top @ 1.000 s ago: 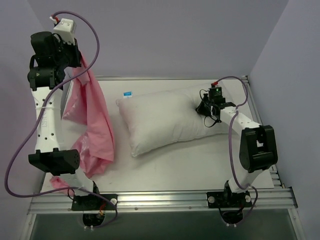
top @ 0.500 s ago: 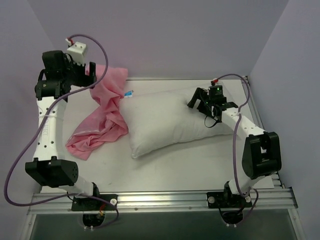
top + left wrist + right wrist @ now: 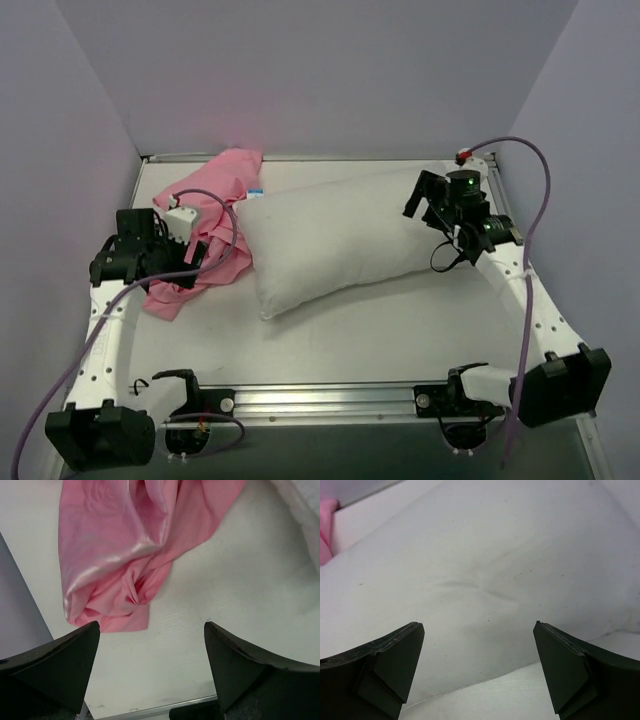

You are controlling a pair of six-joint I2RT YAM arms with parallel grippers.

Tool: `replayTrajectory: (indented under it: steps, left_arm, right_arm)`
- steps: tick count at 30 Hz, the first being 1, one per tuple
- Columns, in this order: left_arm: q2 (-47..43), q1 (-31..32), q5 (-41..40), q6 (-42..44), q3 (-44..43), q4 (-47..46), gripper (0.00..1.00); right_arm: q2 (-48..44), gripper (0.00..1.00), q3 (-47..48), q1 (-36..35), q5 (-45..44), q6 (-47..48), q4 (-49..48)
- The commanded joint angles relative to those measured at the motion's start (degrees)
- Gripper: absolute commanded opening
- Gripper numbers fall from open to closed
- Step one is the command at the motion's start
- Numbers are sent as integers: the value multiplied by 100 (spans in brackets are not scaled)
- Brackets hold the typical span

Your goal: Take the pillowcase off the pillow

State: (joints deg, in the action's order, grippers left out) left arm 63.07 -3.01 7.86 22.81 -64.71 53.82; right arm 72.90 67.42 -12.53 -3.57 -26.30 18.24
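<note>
**Left gripper** [image 3: 150, 630]: the jaws stand wide apart with nothing between them. The wrist view shows the pillowcase [image 3: 115, 545] in a crumpled pink heap just ahead of the fingers. Its nearest folded corner lies ahead of the left-hand finger, and bare table [image 3: 200, 610] lies under the gap. The sheen in the fabric shows best in this view. The top view shows what the wrist view cannot: the whole pillowcase is off the pillow [image 3: 330, 235] and bunched under and beyond this gripper. One edge runs up beside the pillow's near end, but contact there cannot be confirmed.

**Right gripper** [image 3: 477, 627]: the jaws are spread fully and are empty. The wrist view is filled by the off-white pillow directly ahead of and below the fingers. It shows a shallow crease and a few small dark specks that the top view does not resolve. A sliver of pink sits far ahead to the left. The top view places this gripper over one end of the pillow. Whether the fingertips touch it cannot be told.
</note>
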Motion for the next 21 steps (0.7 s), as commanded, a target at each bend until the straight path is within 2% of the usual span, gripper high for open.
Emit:
replayTrajectory:
  steps: [1,5,8,13,16,21]
  left_arm:
    - [-933,10,-644,277,896,6,94]
    - [-2024,2,-1241,479,1968,-231,94]
    - [-2571,-68,-1576,330,1997,-346,94]
    - [-2370,-218,-1445,523,2260,-319,94]
    - [-2334,-227,-1794,383,2419,-495,94]
    - [-2334,-244,-1902,339,2481,-583,94]
  right_arm:
    - [-1108,100,-411,-30,-557,134,382]
    - [-2277,100,-1036,-30,-250,178,347]
    - [-2797,100,-1485,-38,5,205,338]
    - [-3660,100,-1837,-38,58,135,444]
    - [-3801,100,-1811,-47,138,205,417]
    - [-3722,100,-1829,-56,173,248,382]
